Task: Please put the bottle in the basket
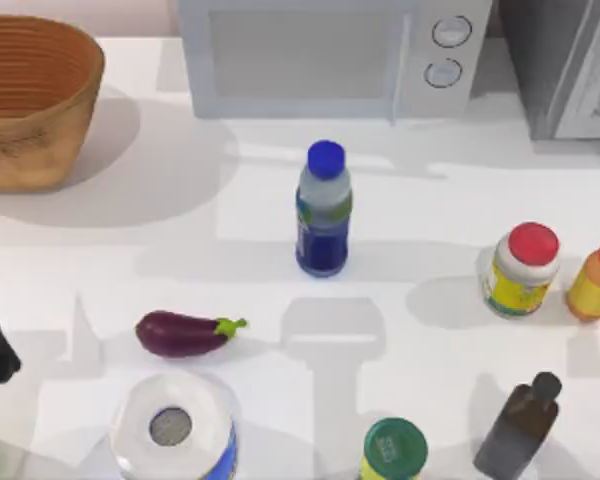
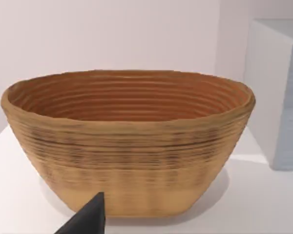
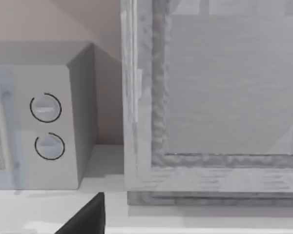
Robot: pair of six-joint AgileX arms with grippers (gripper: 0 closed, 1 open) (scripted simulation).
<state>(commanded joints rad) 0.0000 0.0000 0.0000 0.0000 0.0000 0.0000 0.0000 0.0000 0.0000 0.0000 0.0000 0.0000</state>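
- Left tool (image 2: 90,217): one dark fingertip shows in left wrist view, pointing at the basket (image 2: 129,141); cannot tell if released or clenched. Arm is a dark shape at worktop's left edge in top view, parked.
- Right tool (image 3: 88,217): dark tip low in right wrist view, facing the microwave (image 3: 44,126) and a grey cabinet (image 3: 215,97); state cannot tell. Nothing held by either, in my judgement.
- Bottle (image 1: 324,210): upright, mid worktop (image 1: 430,190), in front of microwave, well apart from both tools. Not yet grasped.
- Basket sits at far-left corner, straight ahead of left tool, well apart from bottle.
- Risk 1: bottle is tall and narrow; a sideways approach or off-centre finger contact likely tips it. Cause: high, slim body on a small base.
- Risk 2: smooth plastic may slip if gripped at the cap (image 1: 326,159) or the tapered neck. Grip at label band looks safer.
- Risk 3: wrong pick. Red-capped jar (image 1: 521,270) and dark bottle (image 1: 520,425) stand to the right, nearer right tool.
- Risk 4: eggplant (image 1: 185,333) lies roughly between left tool and bottle; a low sweep could knock it.
- Risk 5: carry to basket needs rim clearance; a low transfer clips the wall, and an early release drops bottle outside.
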